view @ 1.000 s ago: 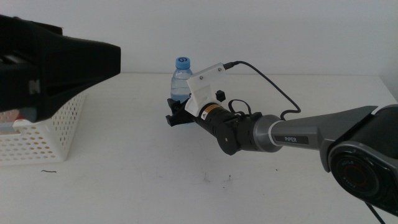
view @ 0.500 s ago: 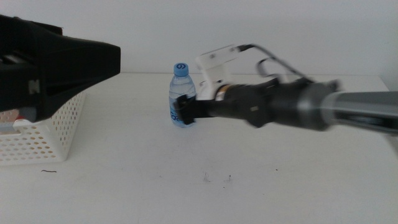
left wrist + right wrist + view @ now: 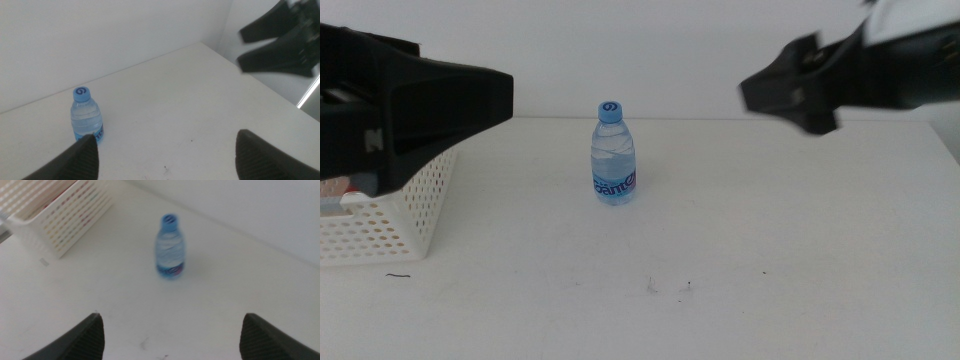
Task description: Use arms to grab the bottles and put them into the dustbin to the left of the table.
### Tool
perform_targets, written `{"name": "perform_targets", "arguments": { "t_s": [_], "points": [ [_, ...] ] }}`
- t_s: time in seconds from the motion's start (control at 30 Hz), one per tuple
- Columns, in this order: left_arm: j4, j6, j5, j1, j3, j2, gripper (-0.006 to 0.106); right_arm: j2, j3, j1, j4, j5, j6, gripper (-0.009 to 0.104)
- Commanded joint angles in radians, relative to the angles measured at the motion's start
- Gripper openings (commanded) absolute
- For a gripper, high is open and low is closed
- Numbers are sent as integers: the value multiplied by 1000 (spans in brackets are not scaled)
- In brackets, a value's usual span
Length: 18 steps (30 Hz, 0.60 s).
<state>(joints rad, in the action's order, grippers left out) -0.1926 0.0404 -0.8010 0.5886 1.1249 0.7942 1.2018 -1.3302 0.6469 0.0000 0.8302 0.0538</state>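
The clear blue-capped water bottle (image 3: 613,155) stands upright on the white table (image 3: 720,250), free of both grippers. It also shows in the left wrist view (image 3: 87,117) and the right wrist view (image 3: 170,247). My right gripper (image 3: 770,90) is blurred, high at the back right and well away from the bottle; its jaws stand wide open and empty (image 3: 171,316). My left gripper (image 3: 166,136) is open and empty, and hangs over the white perforated dustbin (image 3: 380,215) at the left. The red can and yellow bottle are not clearly seen.
The left arm's dark body (image 3: 420,100) fills the upper left above the dustbin. Something reddish (image 3: 335,188) shows through the dustbin's wall. A few dark specks (image 3: 665,288) lie on the table's front.
My right gripper was at the water bottle and has pulled away, up and to the right. The bottle stays upright on the table. The left arm has not moved.
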Motion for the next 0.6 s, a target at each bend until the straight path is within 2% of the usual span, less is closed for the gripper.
{"name": "perform_targets", "arguments": {
  "t_s": [0.0, 0.57],
  "points": [
    [2, -4, 13, 8, 4, -3, 94, -20, -22, -10, -68, 33, 40, 90],
    [2, -4, 13, 8, 4, -3, 94, -40, -27, -10, -71, -99, 54, 90]
  ]
}}
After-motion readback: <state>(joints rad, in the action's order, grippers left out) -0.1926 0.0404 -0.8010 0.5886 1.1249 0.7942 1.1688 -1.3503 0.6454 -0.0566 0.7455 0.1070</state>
